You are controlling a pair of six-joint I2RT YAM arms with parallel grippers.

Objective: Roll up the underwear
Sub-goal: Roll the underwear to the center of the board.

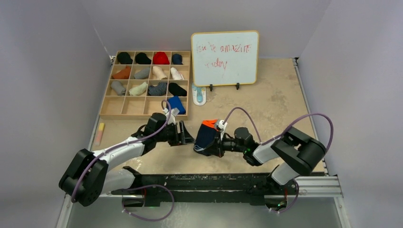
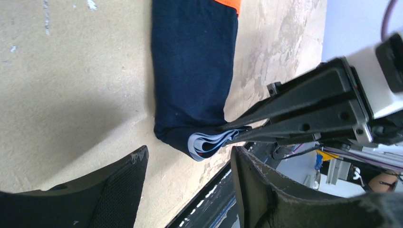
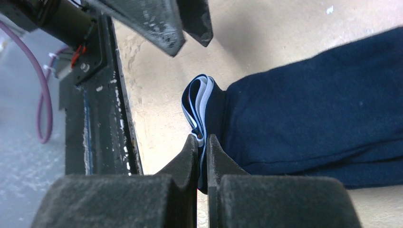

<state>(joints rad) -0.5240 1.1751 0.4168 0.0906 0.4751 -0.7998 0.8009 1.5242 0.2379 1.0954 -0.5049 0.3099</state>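
The navy underwear (image 1: 206,135), with orange trim at its far end, lies folded into a long strip on the table between the two arms. Its near end shows stacked light-blue waistband layers (image 2: 207,144). My right gripper (image 3: 202,141) is shut on that layered edge of the underwear (image 3: 313,109), reaching in from the right (image 1: 216,143). My left gripper (image 1: 186,135) stands open just left of the strip. Its two fingers (image 2: 119,187) straddle bare table below the folded end without touching the underwear (image 2: 195,71).
A wooden compartment tray (image 1: 116,107) with several rolled garments stands at the back left. A whiteboard (image 1: 225,58) stands behind, with a small blue-white object (image 1: 199,95) at its foot. A pink-yellow stick (image 1: 99,133) lies by the left wall. A black rail (image 1: 214,183) runs along the near edge.
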